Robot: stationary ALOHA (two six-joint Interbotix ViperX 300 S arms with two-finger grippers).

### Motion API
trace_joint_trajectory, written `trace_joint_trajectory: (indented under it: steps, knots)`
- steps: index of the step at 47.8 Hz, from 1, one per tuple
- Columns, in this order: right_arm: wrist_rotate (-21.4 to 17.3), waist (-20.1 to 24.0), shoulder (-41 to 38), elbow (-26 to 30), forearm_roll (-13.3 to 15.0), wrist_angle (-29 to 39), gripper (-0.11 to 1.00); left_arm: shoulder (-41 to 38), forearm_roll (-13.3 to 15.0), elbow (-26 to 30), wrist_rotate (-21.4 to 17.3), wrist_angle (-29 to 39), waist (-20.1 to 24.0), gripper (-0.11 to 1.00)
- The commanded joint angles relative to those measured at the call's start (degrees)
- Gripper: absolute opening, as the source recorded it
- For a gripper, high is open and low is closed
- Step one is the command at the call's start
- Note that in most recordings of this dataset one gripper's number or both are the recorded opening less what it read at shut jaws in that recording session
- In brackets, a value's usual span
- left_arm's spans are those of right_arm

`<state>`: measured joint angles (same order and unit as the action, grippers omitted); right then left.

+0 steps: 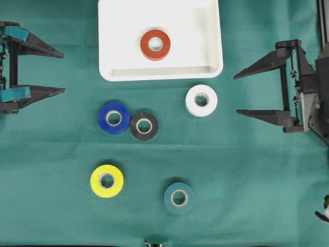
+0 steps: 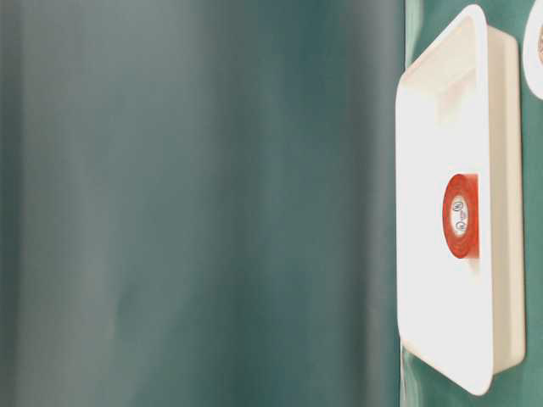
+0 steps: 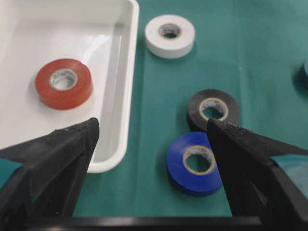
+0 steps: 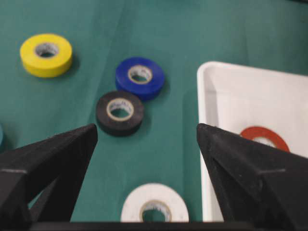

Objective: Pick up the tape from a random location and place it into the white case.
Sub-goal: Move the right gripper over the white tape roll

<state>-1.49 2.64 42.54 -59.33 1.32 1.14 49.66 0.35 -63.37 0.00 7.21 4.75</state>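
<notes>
The white case [image 1: 211,31] lies at the top middle of the green cloth with a red tape roll [image 1: 155,45] flat inside it. On the cloth lie a white roll [image 1: 201,100], a blue roll [image 1: 113,118] touching a black roll [image 1: 144,126], a yellow roll [image 1: 107,180] and a teal roll [image 1: 179,198]. My left gripper [image 1: 61,72] waits open at the left edge, well away from every roll. My right gripper [image 1: 235,94] hangs open at the right, its fingertips a short way right of the white roll. Neither holds anything.
The table-level view shows the case [image 2: 501,280] and red roll [image 2: 461,215] turned on their side beside blank green cloth. In the left wrist view the blue roll [image 3: 194,163] and black roll [image 3: 213,109] lie ahead, beside the case's rim [image 3: 126,96].
</notes>
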Motion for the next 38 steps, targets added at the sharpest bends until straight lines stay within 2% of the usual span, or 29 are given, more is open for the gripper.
trace_joint_trajectory:
  steps: [1,14,26,38]
  knots:
    - [0.18,0.00,-1.76,2.55,0.09,-1.85,0.92,-0.18,0.09,0.79,0.09,-0.70,-0.09,0.99]
    - [0.44,0.00,-7.21,5.89,1.58,-6.15,0.92,-0.18,0.09,0.79,0.09,-0.88,-0.18,0.99]
    - [0.35,-0.18,-11.07,8.26,1.67,-6.15,0.92,-0.18,0.09,0.79,0.18,-0.79,-0.18,0.99]
    - [0.35,-0.18,-11.16,8.35,1.67,-6.15,0.92,-0.18,0.09,0.79,0.18,-0.79,-0.18,0.99]
